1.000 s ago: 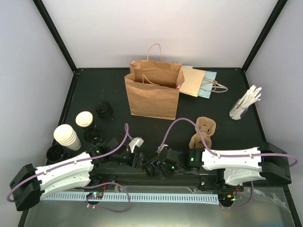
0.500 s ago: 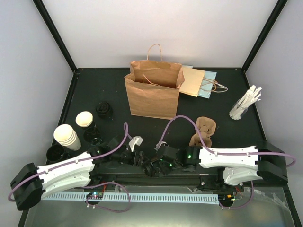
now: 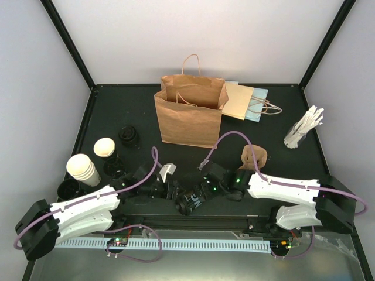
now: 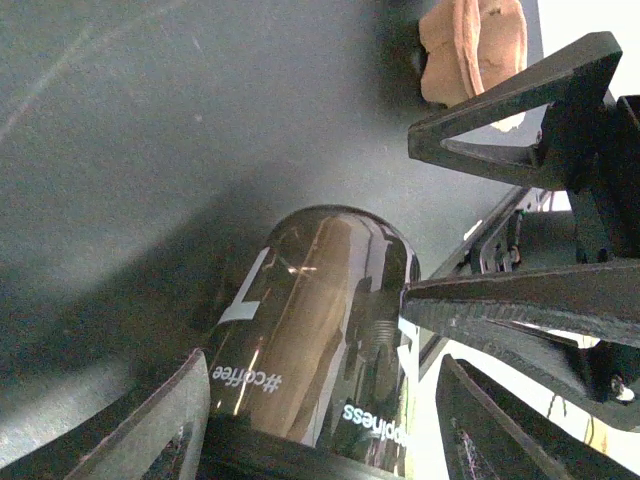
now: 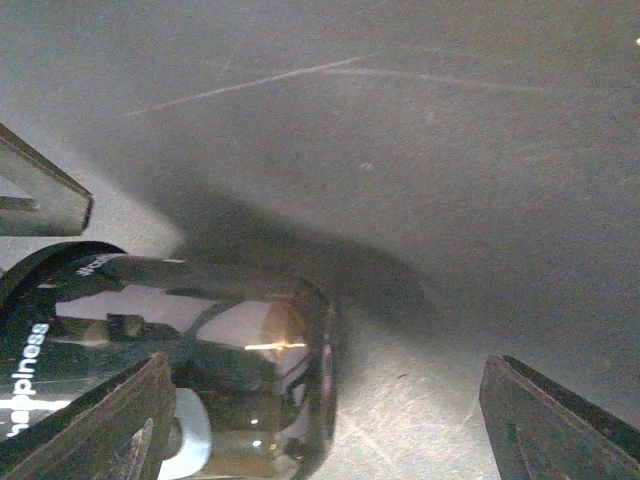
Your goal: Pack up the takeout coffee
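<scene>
One takeout coffee cup (image 3: 188, 204), glossy black sleeve printed "#coffee", sits between the fingers of my left gripper (image 3: 176, 194) near the front rail. In the left wrist view the cup (image 4: 310, 300) points away from the camera and fills the left gripper (image 4: 325, 365), which is shut on it. My right gripper (image 3: 197, 196) faces it from the right, open. In the right wrist view the cup (image 5: 200, 330) reaches in past the left finger of the right gripper (image 5: 328, 365), far from the other finger. A second cup (image 3: 104, 147) stands upright at the left.
A brown paper bag (image 3: 190, 114) stands open at the back, with a flat bag (image 3: 246, 102) behind it. The pulp carrier (image 3: 254, 156) lies partly under the right arm. A stack of white cups (image 3: 83, 170), black lids (image 3: 129, 136) and a holder of sticks (image 3: 303, 130) stand at the sides.
The right arm has swung back and to the right, away from the cup, now covering more of the carrier, and its jaws have narrowed slightly. The left gripper has shifted a little back.
</scene>
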`<action>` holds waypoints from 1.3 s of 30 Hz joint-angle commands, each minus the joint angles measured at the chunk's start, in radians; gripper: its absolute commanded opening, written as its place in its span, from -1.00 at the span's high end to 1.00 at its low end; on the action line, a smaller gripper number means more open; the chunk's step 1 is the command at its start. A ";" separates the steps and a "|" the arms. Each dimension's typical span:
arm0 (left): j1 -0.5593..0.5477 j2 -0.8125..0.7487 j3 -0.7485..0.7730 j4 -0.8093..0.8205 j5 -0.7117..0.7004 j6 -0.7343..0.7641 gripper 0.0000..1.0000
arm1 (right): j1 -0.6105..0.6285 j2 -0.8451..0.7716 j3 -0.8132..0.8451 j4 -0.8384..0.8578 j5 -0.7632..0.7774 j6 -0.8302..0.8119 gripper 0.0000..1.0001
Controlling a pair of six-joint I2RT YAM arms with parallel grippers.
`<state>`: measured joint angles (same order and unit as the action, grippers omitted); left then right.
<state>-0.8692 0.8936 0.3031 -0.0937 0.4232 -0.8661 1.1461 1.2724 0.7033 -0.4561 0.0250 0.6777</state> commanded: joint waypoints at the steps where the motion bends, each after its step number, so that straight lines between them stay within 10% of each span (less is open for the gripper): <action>1: 0.036 0.036 0.092 0.002 0.000 0.063 -0.30 | -0.046 -0.019 -0.007 0.006 -0.010 -0.065 -0.72; 14: 0.073 -0.149 0.219 -0.472 -0.136 0.143 -0.43 | 0.030 -0.152 0.113 -0.079 0.011 -0.421 -0.78; 26: 0.110 -0.301 0.173 -0.539 -0.118 0.113 -0.45 | 0.032 -0.331 0.021 0.114 -0.233 -0.969 -0.90; 39: 0.110 -0.293 0.134 -0.495 -0.061 0.119 -0.49 | 0.104 -0.193 0.151 -0.180 -0.170 -1.300 -0.81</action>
<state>-0.7666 0.5957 0.4404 -0.6125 0.3233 -0.7441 1.2400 1.0515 0.8139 -0.5465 -0.1951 -0.5026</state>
